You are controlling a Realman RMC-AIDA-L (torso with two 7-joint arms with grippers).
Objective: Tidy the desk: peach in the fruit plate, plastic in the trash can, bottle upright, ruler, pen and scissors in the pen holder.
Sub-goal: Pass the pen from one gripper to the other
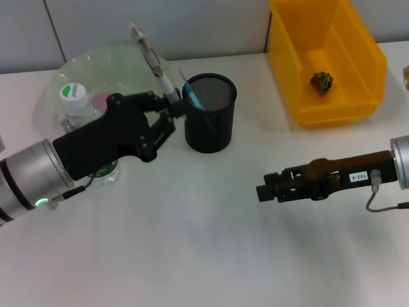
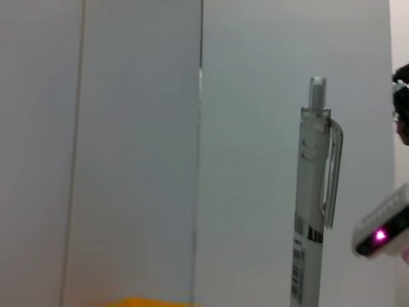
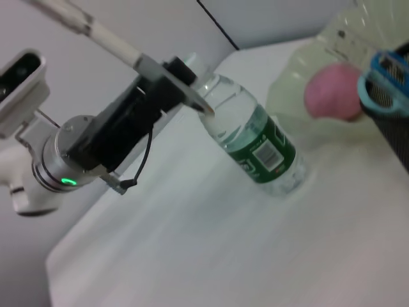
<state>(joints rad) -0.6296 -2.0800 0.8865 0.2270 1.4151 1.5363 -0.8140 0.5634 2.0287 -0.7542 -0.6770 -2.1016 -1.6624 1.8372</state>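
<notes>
Two tools: left tool (image 1: pixel 171 107) grips pen (image 1: pixel 155 66) tilted beside holder (image 1: pixel 210 112), near tabletop back edge. Right tool (image 1: pixel 263 190) partly open, empty, above tabletop right side.

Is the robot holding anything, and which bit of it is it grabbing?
Yes. The left gripper holds the pen by its lower end, beside the pen holder. The right gripper holds nothing.

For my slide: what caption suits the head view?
Left tool carries pen toward mesh pen holder; right tool moving, empty.
</notes>
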